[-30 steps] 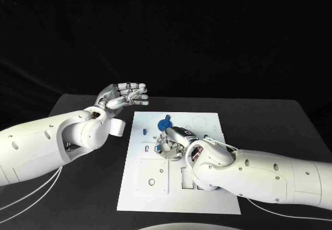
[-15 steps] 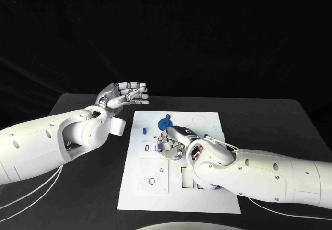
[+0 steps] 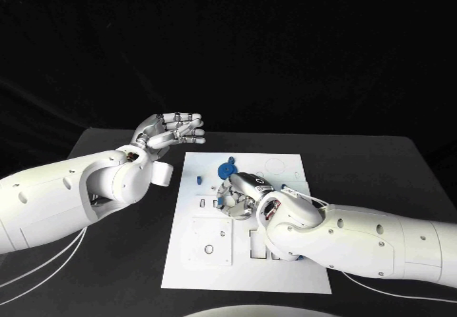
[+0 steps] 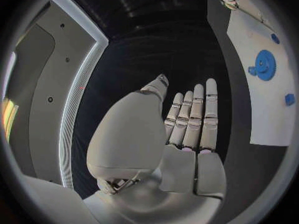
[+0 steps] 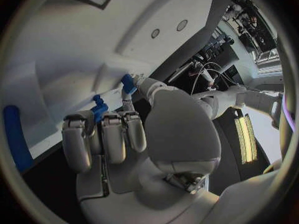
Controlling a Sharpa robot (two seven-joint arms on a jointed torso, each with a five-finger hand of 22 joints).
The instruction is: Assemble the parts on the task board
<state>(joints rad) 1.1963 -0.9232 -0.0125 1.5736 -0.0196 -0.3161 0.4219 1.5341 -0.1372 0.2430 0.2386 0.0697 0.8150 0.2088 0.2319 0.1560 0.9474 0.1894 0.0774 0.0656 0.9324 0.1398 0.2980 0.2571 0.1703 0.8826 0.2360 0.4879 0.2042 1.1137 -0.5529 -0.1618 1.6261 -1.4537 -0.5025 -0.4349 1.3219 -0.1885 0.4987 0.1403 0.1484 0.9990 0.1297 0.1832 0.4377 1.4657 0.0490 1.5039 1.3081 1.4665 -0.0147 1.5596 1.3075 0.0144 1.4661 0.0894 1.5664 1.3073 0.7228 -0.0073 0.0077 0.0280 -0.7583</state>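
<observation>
The white task board (image 3: 286, 267) lies in the middle of the table. A blue gear (image 3: 226, 170) stands near its far edge, with a small blue piece (image 3: 199, 179) at its left edge. My right hand (image 3: 240, 195) hovers over the board just before the gear, fingers curled down. In the right wrist view a small blue part (image 5: 129, 83) sits pinched at the thumb tip, and another blue part (image 5: 97, 107) lies by the curled fingers (image 5: 104, 134). My left hand (image 3: 175, 130) is raised past the board's far left corner, fingers straight and holding nothing. The left wrist view shows the gear (image 4: 264, 64) and the board (image 4: 264, 117).
The board carries several cut-out slots and recesses (image 3: 209, 249) on its near half. My right forearm (image 3: 362, 244) covers the board's near right part. The blue gear (image 5: 15, 139) lies near my right hand. Black table (image 3: 381, 165) lies on both sides of the board.
My right hand's fingers have shifted slightly over the board near the gear. The left hand has stayed where it was.
</observation>
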